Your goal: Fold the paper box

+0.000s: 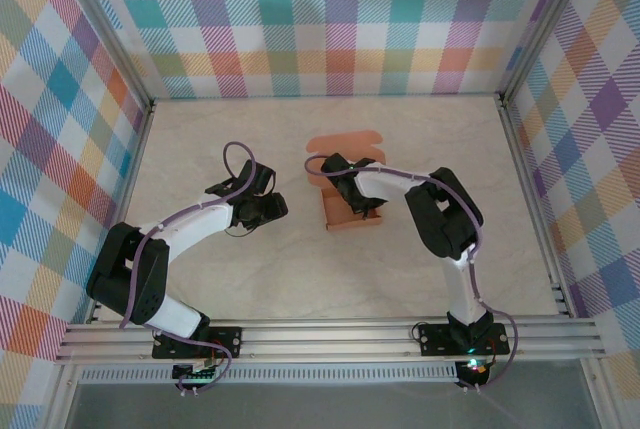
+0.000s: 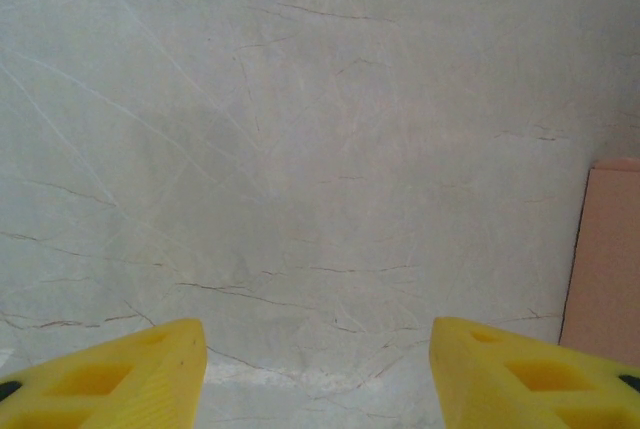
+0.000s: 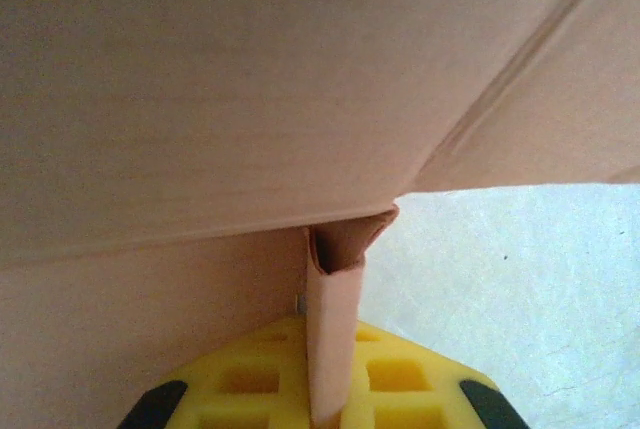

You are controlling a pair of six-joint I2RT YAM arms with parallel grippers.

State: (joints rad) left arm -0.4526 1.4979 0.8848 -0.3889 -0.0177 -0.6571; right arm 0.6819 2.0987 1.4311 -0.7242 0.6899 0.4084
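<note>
- Spreading pale and veined beneath everything as the tabletop (image 1: pixel 250 279), giving the card a flat bed for creasing.
- Bending the right arm (image 1: pixel 440 214) in from the near edge over the paper box (image 1: pixel 345 144), sitting just right of centre, toward the far side.
- Holding the left arm (image 1: pixel 170 234) off beside it, left jaws standing apart over bare tabletop with the box edge (image 2: pixel 605 259) just to their right; probably waiting to steady or press.
- Showing salmon-orange thin card, partly folded: rounded flaps lying flat at the far end, panels (image 3: pixel 200 99) rising close over the right wrist camera.
- Clamping the right jaws together on a narrow upright strip of card (image 3: pixel 335 329), likely keeping that wall standing during folding.
</note>
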